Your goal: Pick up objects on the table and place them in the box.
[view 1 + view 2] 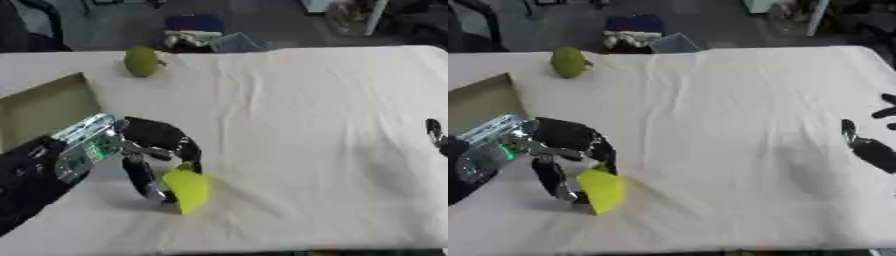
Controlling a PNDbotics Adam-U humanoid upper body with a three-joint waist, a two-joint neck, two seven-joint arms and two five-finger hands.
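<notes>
Left eye view shows my left hand (153, 150) with fingers curled round a yellow-green object (185, 189) on the table (306, 125), in front of the open box (39, 107). Pick-up is in hand; next I judge it needs lifting and carrying back into the box. My right hand (872, 147) rests idle and relaxed, well apart from the box; a green fruit (141, 61) lies just beyond the box.

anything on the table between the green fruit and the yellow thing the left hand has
Nothing but bare white cloth lies between the green fruit and the yellow object in the left hand, in both eye views.
</notes>
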